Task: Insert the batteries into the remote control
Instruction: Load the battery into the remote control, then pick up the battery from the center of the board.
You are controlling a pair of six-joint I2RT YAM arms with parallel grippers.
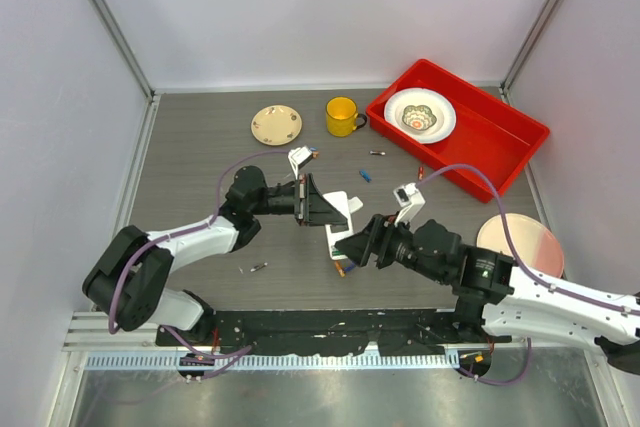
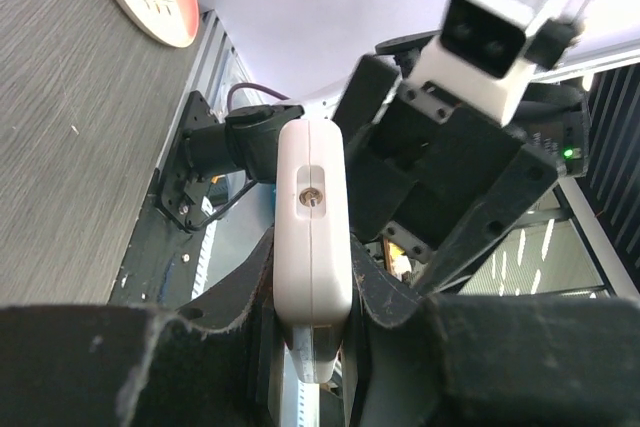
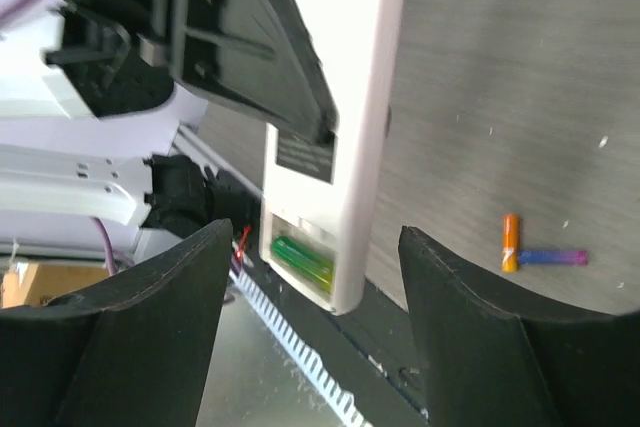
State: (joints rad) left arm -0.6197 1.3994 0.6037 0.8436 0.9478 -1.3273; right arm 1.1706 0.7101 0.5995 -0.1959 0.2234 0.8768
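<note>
The remote control point(image 3: 340, 147), a slim white plastic slab with rounded edges, is held in the air over the middle of the worktop point(image 1: 200, 147). Its long axis runs from the left gripper point(image 1: 318, 205) toward the right gripper point(image 1: 350, 242), slanting rightward and nearer. The left fingers point(image 2: 240, 287) pinch one end by its broad faces. The free end points at the right wrist camera, with its battery compartment open and a green battery point(image 3: 300, 259) lying inside. The right fingers point(image 3: 130, 337), black and wedge-shaped, are spread wide on either side of that end without touching it.

On the worktop below lie an orange battery point(image 3: 511, 242) and a blue-and-purple battery point(image 3: 545, 258), touching to form a T. Other small cells point(image 1: 377, 153) are scattered farther off.

The worktop is dark grey with a fine wood grain. At its far edge stand a small patterned plate point(image 1: 276, 124), a yellow mug point(image 1: 342, 115) and a red tray point(image 1: 500, 137) holding a white bowl point(image 1: 420, 115). A pale pink disc point(image 1: 520, 244) lies near the right side. Plain white walls point(image 1: 330, 7) close in the space.
</note>
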